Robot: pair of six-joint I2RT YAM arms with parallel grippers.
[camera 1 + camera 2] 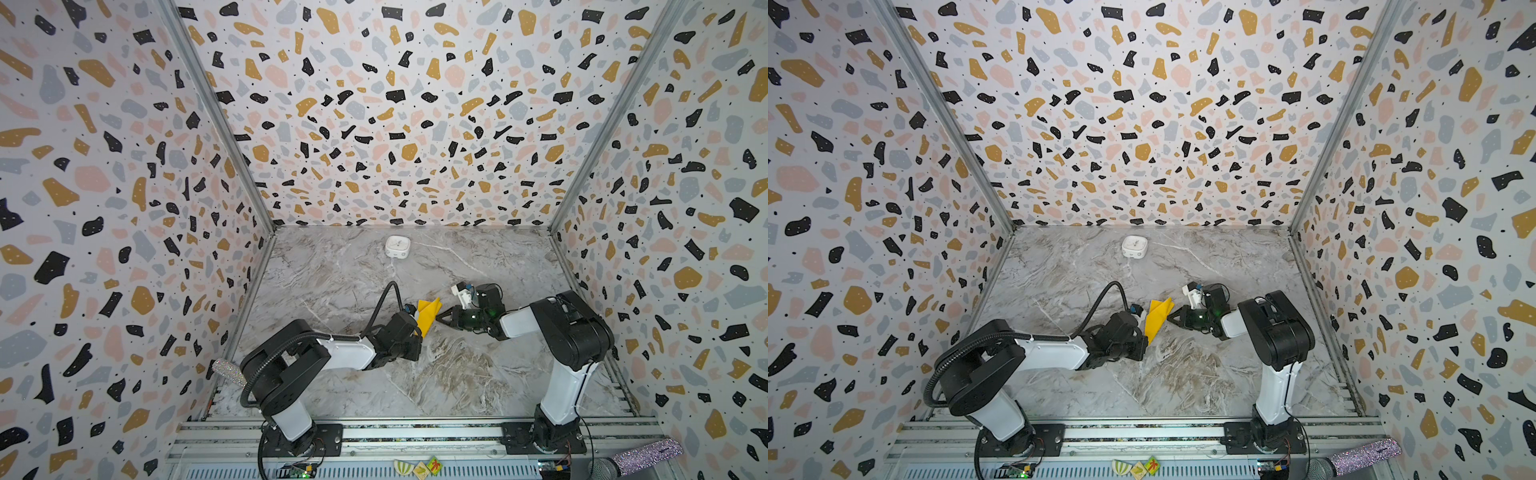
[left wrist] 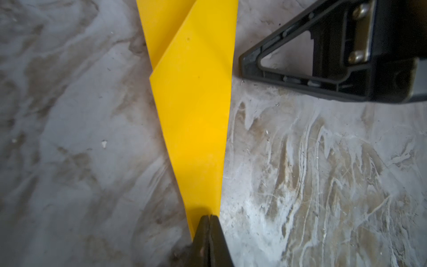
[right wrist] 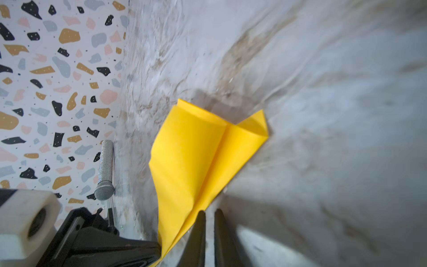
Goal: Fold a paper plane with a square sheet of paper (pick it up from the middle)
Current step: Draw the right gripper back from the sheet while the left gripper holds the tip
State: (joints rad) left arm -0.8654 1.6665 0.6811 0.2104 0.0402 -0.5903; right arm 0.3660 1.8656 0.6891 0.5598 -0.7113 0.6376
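Near the middle of the tabletop (image 1: 478, 374) I have the paper plane (image 1: 428, 315), its narrow end toward the near edge and its wide tail fanning toward the far edge. My left gripper (image 2: 209, 217) is clamped on that pointed end, fingers pressed together with yellow paper between them; I judge this anchors the centre ridge so the wings can be worked. My right gripper (image 3: 209, 211) sits just beside the plane's long edge, on the side facing the right edge. Its fingers are nearly together, a slim gap showing bare marble, holding nothing. Whether its tip touches the paper I cannot tell. I read it as lining up to pinch a wing crease. A white rounded box (image 1: 397, 246) stands near the far edge, well apart.
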